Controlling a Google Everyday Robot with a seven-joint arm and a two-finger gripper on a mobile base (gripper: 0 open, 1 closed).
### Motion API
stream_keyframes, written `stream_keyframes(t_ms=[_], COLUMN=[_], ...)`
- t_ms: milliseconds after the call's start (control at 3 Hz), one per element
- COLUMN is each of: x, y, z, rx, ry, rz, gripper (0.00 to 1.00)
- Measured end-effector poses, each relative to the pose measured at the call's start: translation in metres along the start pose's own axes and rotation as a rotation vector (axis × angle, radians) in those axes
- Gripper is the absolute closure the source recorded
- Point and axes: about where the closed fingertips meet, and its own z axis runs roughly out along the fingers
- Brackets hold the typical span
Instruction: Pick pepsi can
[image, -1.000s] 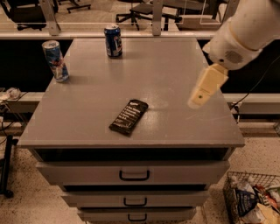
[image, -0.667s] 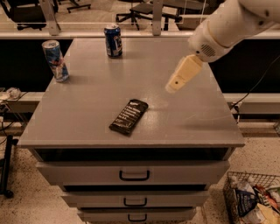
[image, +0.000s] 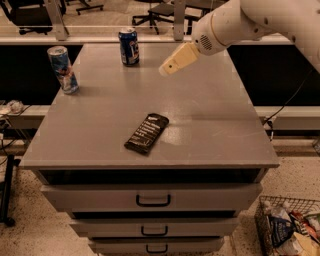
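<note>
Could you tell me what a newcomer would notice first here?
The white arm reaches in from the upper right, its gripper hovering over the grey cabinet top just right of the pepsi can at the back. A taller light blue can stands at the left edge; a dark packet lies near the front.

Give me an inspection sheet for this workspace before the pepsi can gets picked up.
Surface: grey cabinet top, flat, three items on it.
Job's things: pepsi can upright near the far edge, untouched.
Clutter: taller light blue can upright at far left; dark snack packet flat near the front.
Grippers: hand hovers above the top, right of the pepsi can, apart from it.
Cables: dark cable hanging at right.
Surroundings: drawers below, wire basket on the floor at right, office chairs behind.
</note>
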Motion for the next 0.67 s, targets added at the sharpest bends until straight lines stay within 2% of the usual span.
stream_keyframes(t_ms=[333,667], x=[0.0000,-0.0029], y=[0.0001,-0.0024], z=[0.0001,0.0069], rx=[0.000,0.023], ry=[0.000,-0.051], rz=[0.000,0.050], gripper=[0.00,0.00])
